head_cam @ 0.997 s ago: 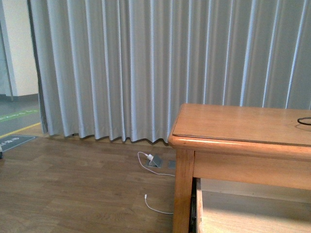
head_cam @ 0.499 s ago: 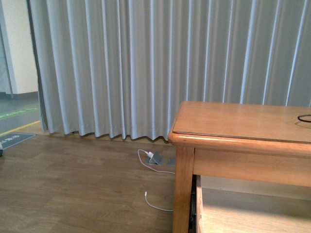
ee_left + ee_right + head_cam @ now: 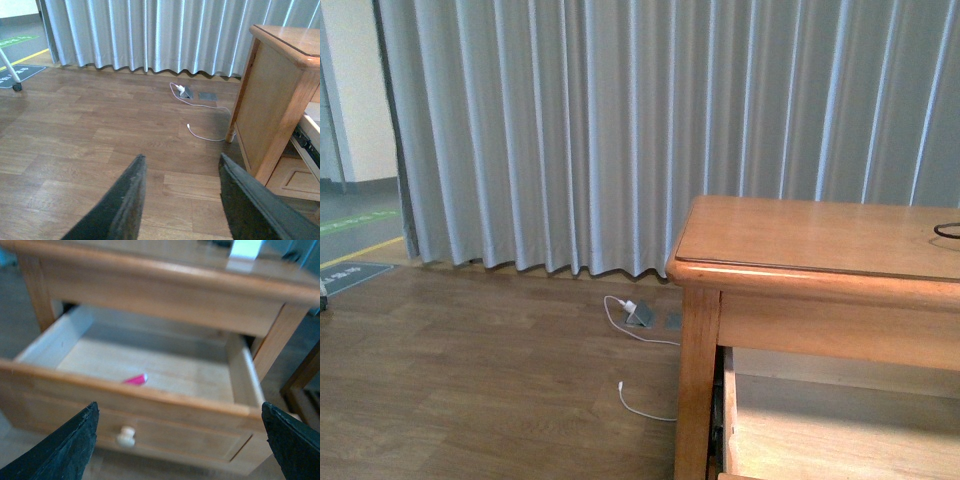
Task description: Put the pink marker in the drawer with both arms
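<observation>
In the right wrist view the drawer [image 3: 150, 397] stands pulled out of the wooden dresser, its pale knob [image 3: 126, 436] on the front panel. The pink marker [image 3: 136, 380] lies on the drawer's pale floor, just behind the front wall. My right gripper [image 3: 180, 412] is open and empty, its fingers [image 3: 70, 450] wide apart in front of the drawer front. My left gripper [image 3: 180, 170] is open and empty over the wood floor, beside the dresser's side [image 3: 265, 100]. The front view shows the dresser top [image 3: 820, 240] and part of the open drawer [image 3: 840, 430]; no arm shows there.
Grey curtains [image 3: 620, 130] hang behind. A white cable and charger [image 3: 635, 312] lie on the wood floor near the dresser leg [image 3: 698, 380]. A dark cable [image 3: 948, 231] lies on the dresser top. A caster wheel [image 3: 17, 87] stands far off on the floor.
The front view has shifted slightly: the dresser top sits a little higher in the picture than before, and more floor shows.
</observation>
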### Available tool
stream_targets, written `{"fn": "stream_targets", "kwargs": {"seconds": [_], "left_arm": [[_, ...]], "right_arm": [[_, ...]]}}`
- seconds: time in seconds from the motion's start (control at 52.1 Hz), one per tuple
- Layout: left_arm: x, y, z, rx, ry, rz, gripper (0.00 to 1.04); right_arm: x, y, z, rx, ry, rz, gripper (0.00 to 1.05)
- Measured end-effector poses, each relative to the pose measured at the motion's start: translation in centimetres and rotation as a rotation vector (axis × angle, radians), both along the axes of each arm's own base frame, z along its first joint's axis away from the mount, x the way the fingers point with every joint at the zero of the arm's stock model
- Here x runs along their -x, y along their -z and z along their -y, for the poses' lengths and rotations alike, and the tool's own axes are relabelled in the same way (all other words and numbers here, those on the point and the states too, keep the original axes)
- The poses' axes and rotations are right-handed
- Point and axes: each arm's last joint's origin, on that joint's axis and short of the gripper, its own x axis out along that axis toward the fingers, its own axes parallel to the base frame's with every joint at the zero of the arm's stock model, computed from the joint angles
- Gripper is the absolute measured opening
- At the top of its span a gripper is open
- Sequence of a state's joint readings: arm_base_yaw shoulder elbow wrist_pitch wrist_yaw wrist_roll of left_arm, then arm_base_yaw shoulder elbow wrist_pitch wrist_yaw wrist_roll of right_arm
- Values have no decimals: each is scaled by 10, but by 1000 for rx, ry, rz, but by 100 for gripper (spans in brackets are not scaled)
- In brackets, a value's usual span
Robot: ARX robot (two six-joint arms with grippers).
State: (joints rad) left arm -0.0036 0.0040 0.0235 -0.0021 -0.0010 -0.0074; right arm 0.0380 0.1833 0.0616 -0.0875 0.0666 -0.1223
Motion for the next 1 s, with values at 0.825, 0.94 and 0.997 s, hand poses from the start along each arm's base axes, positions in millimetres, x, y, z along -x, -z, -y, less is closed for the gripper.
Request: {"fn": "stream_targets", "kwargs": {"seconds": [0.825, 0.94, 0.997], "left_arm": [[0, 0, 0, -2, 0, 0, 99], [0, 0, 0, -2, 0, 0, 99], [0, 0, 0, -2, 0, 0, 99]], "right_arm": [[-138, 38, -28, -50, -27, -394, 96], [-166, 42, -24, -61, 17, -328, 96], [-178, 46, -21, -65, 37, -303, 96]]}}
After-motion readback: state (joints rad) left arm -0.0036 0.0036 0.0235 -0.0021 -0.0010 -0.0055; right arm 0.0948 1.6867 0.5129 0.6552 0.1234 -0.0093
